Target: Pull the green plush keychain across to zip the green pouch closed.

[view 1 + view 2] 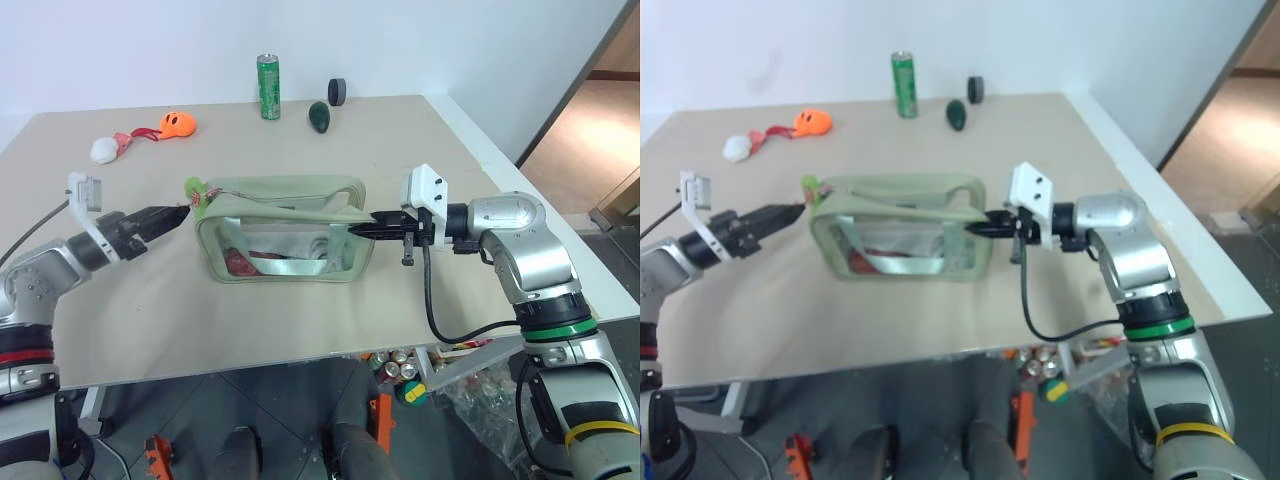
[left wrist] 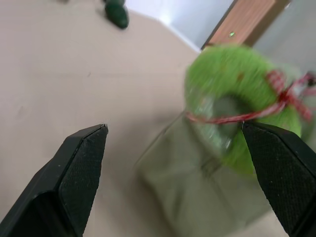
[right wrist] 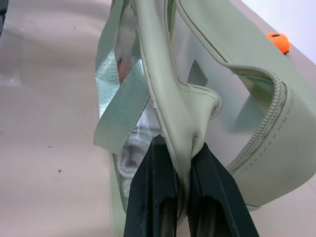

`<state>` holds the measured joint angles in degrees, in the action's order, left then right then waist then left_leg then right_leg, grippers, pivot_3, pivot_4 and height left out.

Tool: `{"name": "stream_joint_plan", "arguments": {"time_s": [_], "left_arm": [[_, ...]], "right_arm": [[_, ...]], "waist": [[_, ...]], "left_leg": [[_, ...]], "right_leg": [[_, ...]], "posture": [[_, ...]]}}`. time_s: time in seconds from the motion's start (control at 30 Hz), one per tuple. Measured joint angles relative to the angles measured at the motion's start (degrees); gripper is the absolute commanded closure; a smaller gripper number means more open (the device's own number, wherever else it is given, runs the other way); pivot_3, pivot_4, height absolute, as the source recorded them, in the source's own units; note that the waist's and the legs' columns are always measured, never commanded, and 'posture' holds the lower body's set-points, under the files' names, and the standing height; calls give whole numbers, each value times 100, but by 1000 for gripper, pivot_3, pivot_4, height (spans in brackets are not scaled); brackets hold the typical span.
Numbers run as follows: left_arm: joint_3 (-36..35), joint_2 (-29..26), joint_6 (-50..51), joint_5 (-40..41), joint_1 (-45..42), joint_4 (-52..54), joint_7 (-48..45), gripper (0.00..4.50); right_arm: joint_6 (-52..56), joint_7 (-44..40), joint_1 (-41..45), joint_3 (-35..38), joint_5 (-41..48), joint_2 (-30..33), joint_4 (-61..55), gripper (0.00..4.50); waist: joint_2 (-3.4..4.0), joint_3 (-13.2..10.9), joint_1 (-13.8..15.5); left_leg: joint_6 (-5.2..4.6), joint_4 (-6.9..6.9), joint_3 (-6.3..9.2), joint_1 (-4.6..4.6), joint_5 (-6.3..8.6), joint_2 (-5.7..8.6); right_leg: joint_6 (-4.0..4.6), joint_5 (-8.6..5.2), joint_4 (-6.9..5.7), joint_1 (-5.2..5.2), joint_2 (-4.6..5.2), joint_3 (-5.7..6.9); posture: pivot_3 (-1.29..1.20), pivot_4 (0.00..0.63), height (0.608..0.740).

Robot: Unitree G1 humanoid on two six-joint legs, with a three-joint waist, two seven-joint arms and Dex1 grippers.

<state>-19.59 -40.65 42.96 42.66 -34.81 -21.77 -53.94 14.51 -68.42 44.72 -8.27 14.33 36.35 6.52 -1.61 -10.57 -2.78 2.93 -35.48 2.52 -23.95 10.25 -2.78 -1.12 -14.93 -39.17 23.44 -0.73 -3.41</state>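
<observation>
The pale sage-green rectangular pouch (image 1: 283,230), made of smooth leathery fabric with clear plastic side panels and flat woven webbing handles, stood on the matte beige desk (image 1: 300,320) between the two claws. Reddish and white contents showed through its clear wall, and its zip lay open along the top.

The right claw (image 1: 362,229) pointed level toward the pouch's near end, its two black fingers pressed together on a folded tab of the pouch's soft fabric edge, beside the toothed end of the zipper track. In the right wrist view the pinched fold bulged just above the fingertips (image 3: 163,148), with a ribbed webbing strap hanging beside it.

The left claw (image 1: 184,212) stood wide open at the opposite end of the pouch and held nothing. Just ahead of its tips sat the small bright lime-green fuzzy plush keychain (image 1: 194,188), ring-shaped with a hollow centre and tied with thin red-pink cord, fixed at the pouch's corner. In the left wrist view the fluffy ring (image 2: 237,98) lay between the spread fingers, closer to one of them; contact could not be told.

Well beyond both claws, near the desk's far edge, were a slim green metal drink can (image 1: 268,87), a dark green egg-shaped object (image 1: 319,118), a black cylinder (image 1: 337,92), an orange plush toy (image 1: 177,124) and a white fluffy ball (image 1: 104,150).
</observation>
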Motion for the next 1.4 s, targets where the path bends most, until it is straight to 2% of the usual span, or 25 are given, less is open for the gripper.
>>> {"name": "stream_joint_plan", "arguments": {"time_s": [0.1,0.3,0.43,0.73,0.93,1.13,1.4], "left_arm": [[73,185,131,27,-129,7,35,0],[191,199,374,-10,-377,-30,-4,0],[232,270,304,-160,-492,-213,19,1240],[164,340,313,-152,-497,-205,-24,4364],[-88,373,389,43,-652,-206,106,4464],[-731,193,575,543,-994,-242,118,4464],[-502,175,626,505,-930,-63,3,4464]], "right_arm": [[81,69,-54,6,8,0,-107,4428],[229,204,-176,21,23,4,-319,4428],[290,268,-232,37,48,10,-425,4500],[322,353,-305,54,93,14,-458,4500],[319,353,-307,52,116,-29,-457,4500],[302,353,-302,23,105,-55,-424,4500],[282,353,-283,18,100,-89,-403,4500]], "waist": [[0,0,-2],[0,0,-3],[0,0,2],[0,0,2],[-1,0,0],[-1,-1,0],[-1,-1,2]], "left_leg": [[0,0,2,0,0,0],[0,-1,1,2,0,1],[0,-1,2,1,0,1],[1,-2,2,0,0,2],[1,-1,3,-3,0,2],[1,-1,3,-5,0,4],[3,-2,5,-5,-2,3]], "right_leg": [[0,0,0,0,-1,2],[-2,-1,0,-1,-1,0],[-2,-1,0,-1,-1,1],[-2,-1,0,-1,0,1],[-3,-1,0,1,0,2],[-9,-4,0,1,2,2],[-6,-3,0,0,1,4]], "posture": [[0,150,740],[0,150,740],[0,150,740],[0,150,740],[0,150,740],[0,150,740],[0,150,740]]}}
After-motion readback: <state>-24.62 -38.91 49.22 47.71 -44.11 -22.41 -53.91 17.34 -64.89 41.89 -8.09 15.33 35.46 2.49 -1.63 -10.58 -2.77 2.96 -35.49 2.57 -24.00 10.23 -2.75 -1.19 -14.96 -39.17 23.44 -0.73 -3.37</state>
